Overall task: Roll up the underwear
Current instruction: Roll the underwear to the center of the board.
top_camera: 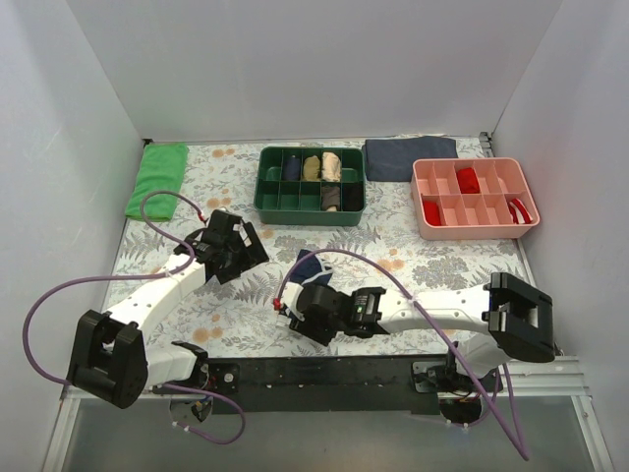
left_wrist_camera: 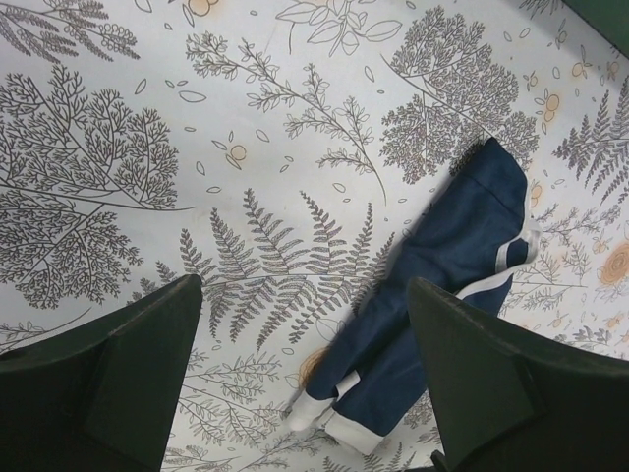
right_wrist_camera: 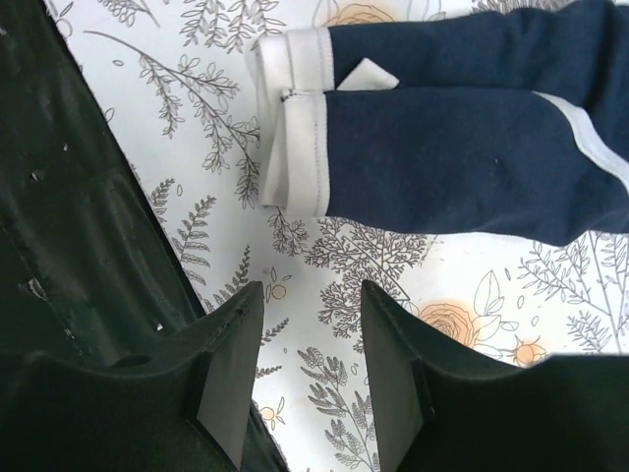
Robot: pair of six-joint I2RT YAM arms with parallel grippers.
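This looks like a robot lab, not a home. Plain white walls (top_camera: 324,69) box in one table (top_camera: 462,261) on three sides. A left arm (top_camera: 157,290) and a right arm (top_camera: 442,313) are bolted to a black rail (top_camera: 324,372) at the table's near edge. Purple cables (top_camera: 28,324) loop out from them. A green tray (top_camera: 310,218) and a pink tray (top_camera: 477,229) hold sorted clothes.

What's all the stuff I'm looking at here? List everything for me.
underwear: one, navy, white trim, mid-table
green tray: one, far centre
rolled garments: several, navy, tan, cream, dark, in green tray
pink tray: one, far right
red items: about three, in pink tray
folded cloth: one, grey-blue, far edge
green cloth: one, far left
tablecloth: one, leaf print
left gripper: one, black, open, empty
right gripper: one, black, open, near underwear
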